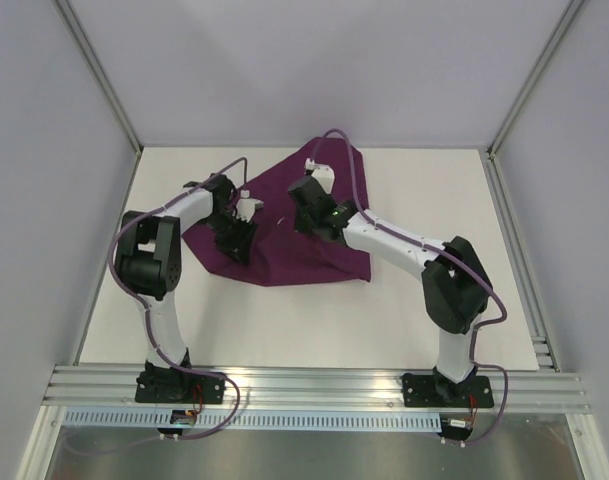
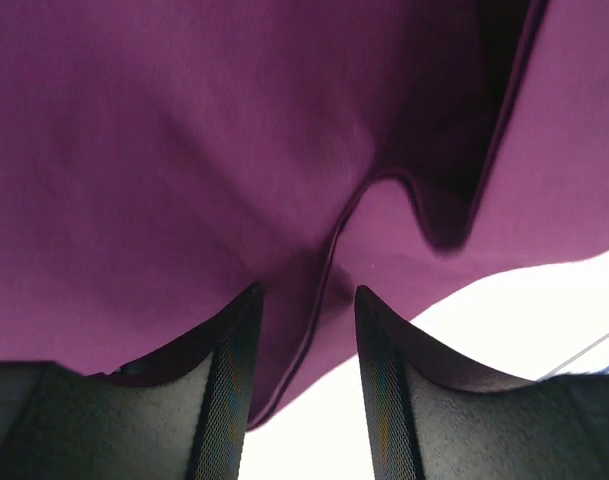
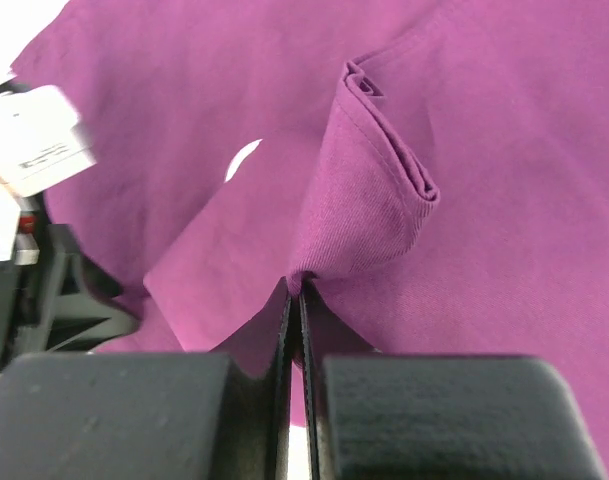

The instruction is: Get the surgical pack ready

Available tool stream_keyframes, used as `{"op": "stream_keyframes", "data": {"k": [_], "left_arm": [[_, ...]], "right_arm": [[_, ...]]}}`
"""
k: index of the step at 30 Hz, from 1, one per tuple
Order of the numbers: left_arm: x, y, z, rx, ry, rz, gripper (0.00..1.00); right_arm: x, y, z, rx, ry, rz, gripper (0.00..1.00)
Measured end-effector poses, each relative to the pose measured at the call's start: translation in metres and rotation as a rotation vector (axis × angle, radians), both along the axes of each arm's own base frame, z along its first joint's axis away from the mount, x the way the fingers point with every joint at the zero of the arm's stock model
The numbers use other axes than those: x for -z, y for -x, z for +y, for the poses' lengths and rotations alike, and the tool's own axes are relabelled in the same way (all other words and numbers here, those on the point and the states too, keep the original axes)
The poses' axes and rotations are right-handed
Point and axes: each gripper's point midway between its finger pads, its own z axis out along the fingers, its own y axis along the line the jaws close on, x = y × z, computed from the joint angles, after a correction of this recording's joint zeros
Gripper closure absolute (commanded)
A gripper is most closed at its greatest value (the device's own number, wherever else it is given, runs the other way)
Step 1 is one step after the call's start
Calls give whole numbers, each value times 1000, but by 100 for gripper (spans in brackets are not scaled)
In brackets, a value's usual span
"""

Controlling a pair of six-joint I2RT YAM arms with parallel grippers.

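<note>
Toward the far edge of the table [image 1: 284, 330], pinching a raised fold of the purple cloth [image 1: 289, 262] in the clenched right gripper [image 3: 294, 285]; straddling its hem with the left gripper [image 2: 306, 295], fingers apart, gripping nothing. Judging it soft, light, limp; favouring hems and folds for taking hold.

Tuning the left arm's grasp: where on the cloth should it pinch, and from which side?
Pinch the hem of the cloth: a raised, corded edge, probably firmer than the flat middle. It runs between the open jaws of the left gripper, so coming straight on from the bare table side should catch it. The right gripper is shut on a fold nearby.
</note>
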Motion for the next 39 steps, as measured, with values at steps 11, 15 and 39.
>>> {"op": "stream_keyframes", "data": {"k": [11, 15, 39], "left_arm": [[-2, -26, -9, 22, -15, -43, 46], [-14, -39, -12, 31, -2, -89, 41], [-53, -79, -48, 49, 148, -207, 36]], "right_arm": [[45, -2, 14, 22, 61, 58, 98], [44, -5, 13, 18, 58, 52, 96], [64, -6, -13, 26, 37, 99, 99]]}}
